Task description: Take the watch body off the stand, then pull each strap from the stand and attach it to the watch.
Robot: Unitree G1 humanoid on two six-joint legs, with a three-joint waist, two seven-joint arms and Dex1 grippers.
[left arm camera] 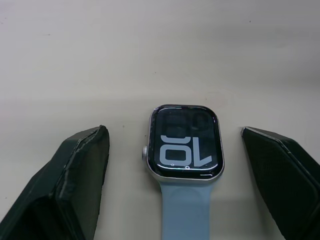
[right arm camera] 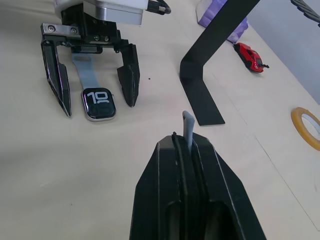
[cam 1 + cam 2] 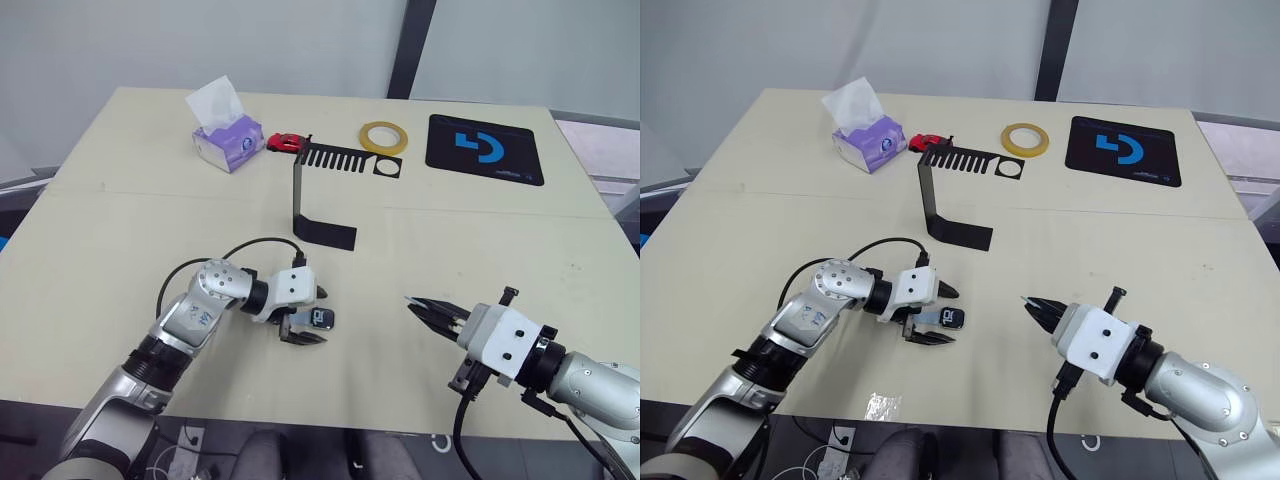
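Observation:
The watch body point(image 1: 184, 145) lies flat on the table, screen up, with one pale blue-grey strap point(image 1: 186, 210) joined to it and running back under my left gripper point(image 3: 321, 317). That gripper is open, a finger on each side of the watch and apart from it. My right gripper point(image 2: 182, 142) hovers to the right of the watch, shut on the other strap point(image 2: 187, 126), whose rounded end sticks out past the fingertips. The black stand point(image 3: 298, 195) rises farther back on the table, its slotted top plate bare.
Along the table's far side are a tissue box point(image 3: 230, 140), a red toy car point(image 3: 285, 142), a yellow tape ring point(image 3: 384, 137) and a black mat with a blue logo point(image 3: 487, 148). A black cable loops behind my left wrist.

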